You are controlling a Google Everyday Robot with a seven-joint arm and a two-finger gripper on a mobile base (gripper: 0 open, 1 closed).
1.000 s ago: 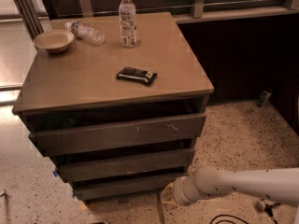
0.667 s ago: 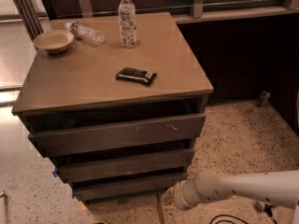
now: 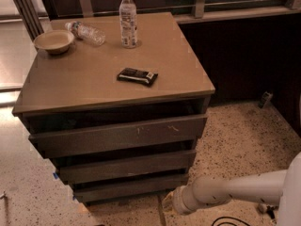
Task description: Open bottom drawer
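The bottom drawer (image 3: 129,188) is seen lowest in the cabinet (image 3: 117,136), close to the floor, with the gripper (image 3: 168,204) held low just beside its right end; whether the gripper is open or closed cannot be told.

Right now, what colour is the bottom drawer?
The bottom drawer is plain dark grey-brown, camera view; gripper near its right end.

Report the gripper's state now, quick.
Gripper: cannot be told. It is low near the floor, by the right end of the bottom drawer.
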